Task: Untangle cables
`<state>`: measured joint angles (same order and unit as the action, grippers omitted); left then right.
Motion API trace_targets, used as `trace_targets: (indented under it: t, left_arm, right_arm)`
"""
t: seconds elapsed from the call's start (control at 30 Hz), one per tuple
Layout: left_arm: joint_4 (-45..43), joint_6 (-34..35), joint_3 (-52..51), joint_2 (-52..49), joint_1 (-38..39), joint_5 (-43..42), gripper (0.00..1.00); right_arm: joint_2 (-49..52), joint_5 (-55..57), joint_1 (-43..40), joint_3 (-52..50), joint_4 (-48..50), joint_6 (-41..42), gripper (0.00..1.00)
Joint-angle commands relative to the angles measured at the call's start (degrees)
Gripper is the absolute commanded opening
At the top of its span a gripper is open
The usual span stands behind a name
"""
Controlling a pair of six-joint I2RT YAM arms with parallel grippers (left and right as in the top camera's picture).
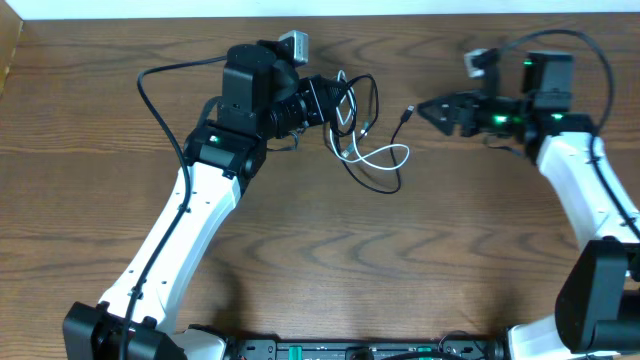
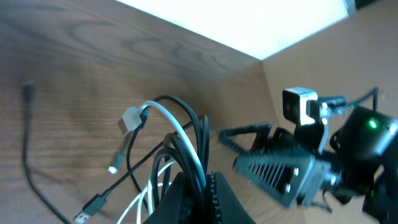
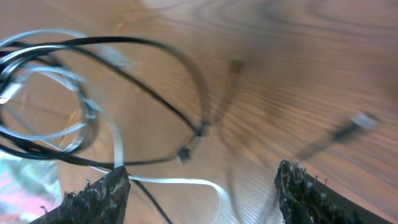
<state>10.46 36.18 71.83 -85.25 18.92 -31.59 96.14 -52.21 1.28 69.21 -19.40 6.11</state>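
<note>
The cables are a thin black cable [image 1: 380,183] and a thin white cable [image 1: 388,155], looped together in a small tangle [image 1: 352,120] held up above the wooden table. My left gripper [image 1: 330,100] is shut on a bundle of black and white strands at the tangle's left side. The left wrist view shows those strands [image 2: 198,134] pinched between its jaws [image 2: 200,180]. My right gripper [image 1: 422,110] stands open just right of the tangle, near a black end plug [image 1: 408,113]. The right wrist view has its fingers wide apart [image 3: 199,190], with the white cable [image 3: 186,182] hanging below them, unheld.
A white plug [image 2: 130,118] and a black flat plug [image 2: 87,208] hang loose from the tangle. A pale wall runs along the table's back edge [image 1: 400,8]. The right arm [image 2: 323,155] is to the right of my left gripper.
</note>
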Motion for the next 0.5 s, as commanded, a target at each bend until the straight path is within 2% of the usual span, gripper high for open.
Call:
trace_targets:
  t: [0.0, 0.13, 0.27, 0.33, 0.47]
  left_arm:
    - [-0.2, 7.8, 1.5, 0.3, 0.3, 3.9, 0.07]
    - [-0.2, 15.3, 1.5, 0.3, 0.3, 5.6, 0.07]
    - [-0.2, 28.7, 1.5, 0.3, 0.3, 5.5, 0.07]
    - [0.1, 31.6, 1.5, 0.3, 0.3, 5.5, 0.07]
    - [1.2, 31.9, 1.5, 0.3, 0.3, 5.6, 0.08]
  right_arm:
    - [-1.0, -2.0, 4.2, 0.7, 2.2, 3.6, 0.72]
    - [-1.0, -3.0, 7.9, 0.7, 4.2, -3.0, 0.72]
    - [-1.0, -4.0, 11.8, 0.7, 5.7, -11.0, 0.73]
    - [-1.0, -4.2, 13.1, 0.7, 6.6, -12.9, 0.73]
    - [-1.0, -9.2, 14.6, 0.7, 9.2, -16.5, 0.72]
